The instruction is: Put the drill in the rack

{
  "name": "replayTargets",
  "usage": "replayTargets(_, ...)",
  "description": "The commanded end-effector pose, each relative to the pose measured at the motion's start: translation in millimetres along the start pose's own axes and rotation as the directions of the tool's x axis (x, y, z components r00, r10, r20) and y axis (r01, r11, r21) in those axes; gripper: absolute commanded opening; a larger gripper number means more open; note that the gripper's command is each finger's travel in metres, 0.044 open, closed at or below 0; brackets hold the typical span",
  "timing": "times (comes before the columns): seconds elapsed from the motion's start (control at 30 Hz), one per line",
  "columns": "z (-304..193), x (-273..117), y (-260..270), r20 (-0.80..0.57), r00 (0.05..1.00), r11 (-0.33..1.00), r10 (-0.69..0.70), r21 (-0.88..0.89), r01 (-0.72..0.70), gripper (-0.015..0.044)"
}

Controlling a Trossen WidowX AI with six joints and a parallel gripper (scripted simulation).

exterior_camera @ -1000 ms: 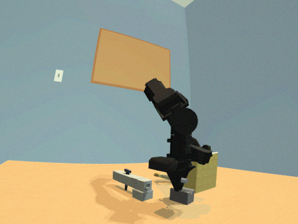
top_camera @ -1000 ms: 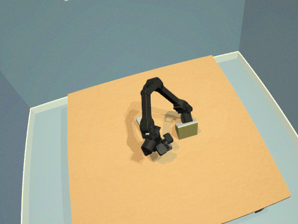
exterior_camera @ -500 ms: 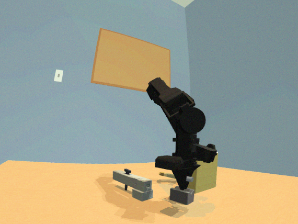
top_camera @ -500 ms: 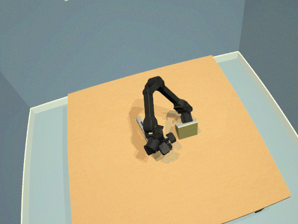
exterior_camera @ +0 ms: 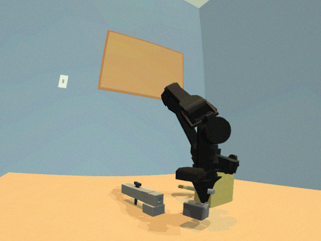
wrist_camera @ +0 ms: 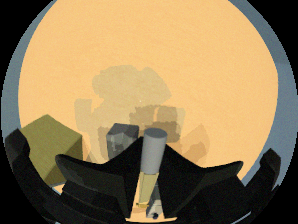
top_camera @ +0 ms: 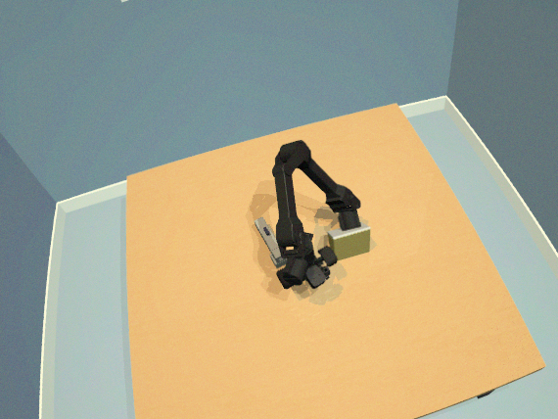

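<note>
Just one drill (exterior_camera: pixel 211 191) (wrist_camera: pixel 154 152) in one claw (top_camera: pixel 321 267) (exterior_camera: pixel 204 197) (wrist_camera: pixel 148 140), near one olive block (top_camera: pixel 350 243) (exterior_camera: pixel 224 189) (wrist_camera: pixel 50 144).
</note>
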State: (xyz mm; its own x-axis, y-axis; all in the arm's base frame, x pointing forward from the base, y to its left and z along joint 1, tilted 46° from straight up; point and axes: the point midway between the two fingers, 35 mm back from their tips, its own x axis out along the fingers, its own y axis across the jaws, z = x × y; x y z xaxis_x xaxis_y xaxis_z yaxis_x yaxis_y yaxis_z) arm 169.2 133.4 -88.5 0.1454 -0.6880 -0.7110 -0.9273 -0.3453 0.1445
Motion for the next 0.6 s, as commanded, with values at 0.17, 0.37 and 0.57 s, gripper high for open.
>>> replayTargets(0.17,3,2,16,-0.001,1.0,1.0,0.004,0.001,-0.004,0.0)
replayTargets(0.37,4,3,25,0.0,1.0,1.0,0.005,0.0,-0.005,0.0)
replayTargets(0.57,4,5,34,0.0,1.0,1.0,0.005,0.0,-0.005,0.0)
